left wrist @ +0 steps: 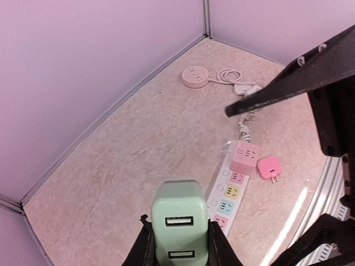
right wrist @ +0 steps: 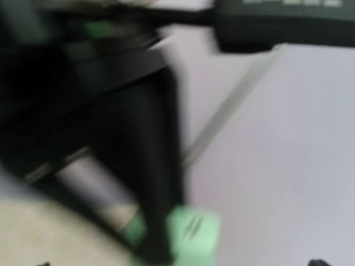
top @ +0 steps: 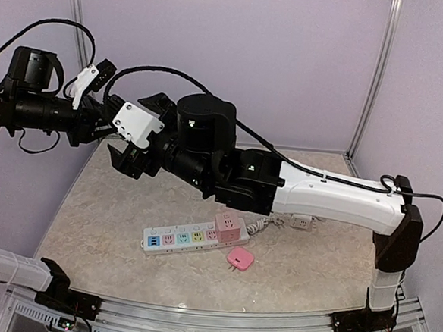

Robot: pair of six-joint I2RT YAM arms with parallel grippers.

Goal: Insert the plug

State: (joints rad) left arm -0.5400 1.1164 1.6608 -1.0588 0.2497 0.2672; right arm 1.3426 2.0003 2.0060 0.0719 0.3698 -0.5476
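The left gripper point(left wrist: 180, 246) is closed on the plug point(left wrist: 178, 216), a pale green block. Its two dark fingers point(left wrist: 143, 246) press against the plug's lower sides, and the face with two slots looks up at the wrist camera. The plug is held in the air, high over the table point(top: 105, 203) and clear of everything on it. The top view hides it behind the arms. The right gripper point(top: 130, 129) is just beside the left one at the upper left of the top view. Its fingers point(left wrist: 277, 88) are spread wide and hold nothing. One shows in the left wrist view as a black bar across the upper right, the other low at the right edge. The right wrist view is badly blurred, showing only a green patch at the bottom behind a dark shape. Below, near the table's middle, lies the strip point(top: 178, 238), white with coloured sockets. A pink cube point(top: 229, 226) is seated at its right end. A pink plug point(top: 239, 258) lies loose just beside that end, apart from the strip. Toward the far wall, a round socket point(left wrist: 195, 76) lies flat with its white cord point(left wrist: 224, 75) curled next to it.
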